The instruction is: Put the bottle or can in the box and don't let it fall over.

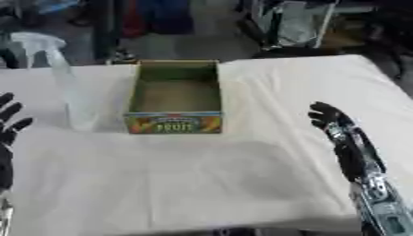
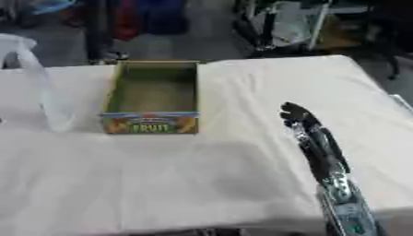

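Nearest to us, at the lower left edge, our left hand [image 1: 8, 120] rests with its fingers spread and straight, holding nothing. Our right hand [image 1: 324, 115] reaches in from the lower right over the white table [image 1: 202, 184]; we see it edge-on, so we cannot tell whether its fingers are apart or curled, though nothing shows in it.

Farther back sits the box [image 1: 174, 123], open-topped and empty, green inside, with a bright fruit label on its near wall. Just beside its left wall stands the spray bottle [image 1: 71, 92], upright, not yet grasped.

It looks tall, slim and pale, nearly clear, with a trigger head on top, so we judge it top-heavy and easy to tip. We would grip it low on the body with the left hand, lift it straight, clear the box wall, and set it down flat before letting go.
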Motion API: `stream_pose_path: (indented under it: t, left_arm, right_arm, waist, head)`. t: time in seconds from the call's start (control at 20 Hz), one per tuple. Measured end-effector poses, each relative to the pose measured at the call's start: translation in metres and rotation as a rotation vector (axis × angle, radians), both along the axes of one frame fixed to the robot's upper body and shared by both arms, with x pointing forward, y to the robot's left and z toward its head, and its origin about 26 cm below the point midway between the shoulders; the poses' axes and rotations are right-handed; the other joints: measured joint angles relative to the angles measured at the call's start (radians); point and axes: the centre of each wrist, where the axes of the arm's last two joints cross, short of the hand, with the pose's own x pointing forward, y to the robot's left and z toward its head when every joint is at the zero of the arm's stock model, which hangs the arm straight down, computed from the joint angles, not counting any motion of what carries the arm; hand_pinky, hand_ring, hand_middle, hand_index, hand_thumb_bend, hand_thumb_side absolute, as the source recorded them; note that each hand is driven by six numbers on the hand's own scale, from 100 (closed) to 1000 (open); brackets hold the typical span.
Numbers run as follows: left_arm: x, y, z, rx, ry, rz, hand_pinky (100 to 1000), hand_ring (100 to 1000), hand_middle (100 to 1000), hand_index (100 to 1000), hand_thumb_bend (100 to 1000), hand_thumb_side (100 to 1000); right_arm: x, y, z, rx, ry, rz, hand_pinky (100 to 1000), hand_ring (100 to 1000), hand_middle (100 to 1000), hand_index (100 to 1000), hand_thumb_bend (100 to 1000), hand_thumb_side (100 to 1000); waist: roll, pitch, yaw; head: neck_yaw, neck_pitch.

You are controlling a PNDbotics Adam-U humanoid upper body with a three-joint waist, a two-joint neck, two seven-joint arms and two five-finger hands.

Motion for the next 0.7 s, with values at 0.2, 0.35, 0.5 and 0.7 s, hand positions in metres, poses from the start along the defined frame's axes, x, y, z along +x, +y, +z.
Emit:
stream_pose_path:
  t: [0.2,0.35,0.5,0.7]
  left_arm:
    - [0.000,0.000,0.000,-0.004,0.004,0.004,775,872,822,944,554,750]
    - [0.000,0.000,0.000,-0.014,0.005,0.004,773,861,807,944,546,757]
    - [0.002,-0.001,0.000,-0.044,0.004,-0.006,750,702,623,943,524,835]
    - [0.012,-0.013,-0.004,-0.131,0.016,-0.053,664,293,255,939,670,1000]
  right_arm:
    - [0.000,0.000,0.000,0.000,0.000,0.000,908,875,848,880,100,804]
    - [0.000,0.000,0.000,0.000,0.000,0.000,908,875,848,880,100,804]
    - [0.000,0.000,0.000,0.000,0.000,0.000,908,875,848,880,100,805]
    - [0.000,0.000,0.000,0.000,0.001,0.000,908,875,848,880,100,806]
  waist:
    - [0.000,0.000,0.000]
    - [0.000,0.000,0.000]
    - [0.000,-0.001,0.000]
    - [0.000,-0.002,-0.004]
  head:
    - [0.000,0.000]
    - [0.000,0.000]
    - [0.000,0.000]
    - [-0.001,0.000]
